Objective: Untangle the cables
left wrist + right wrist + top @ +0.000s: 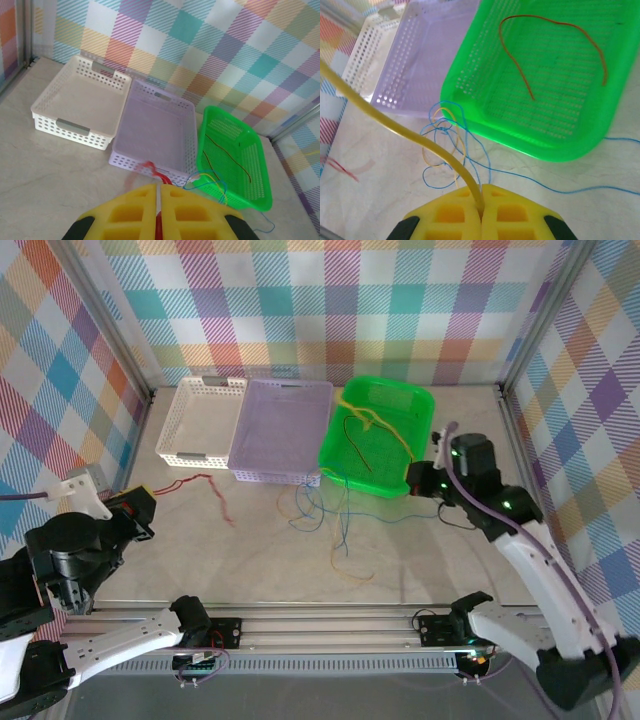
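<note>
My left gripper is shut on a red cable, which trails right across the table in front of the baskets. At the green basket's near right corner, my right gripper is shut on a thick yellow cable that runs up over the basket. A loose tangle of thin blue and orange cables lies on the table in front of the baskets. A dark red cable lies inside the green basket.
Three baskets stand in a row at the back: white, purple and green. Checkered walls close the table on three sides. A blue strand runs right along the table.
</note>
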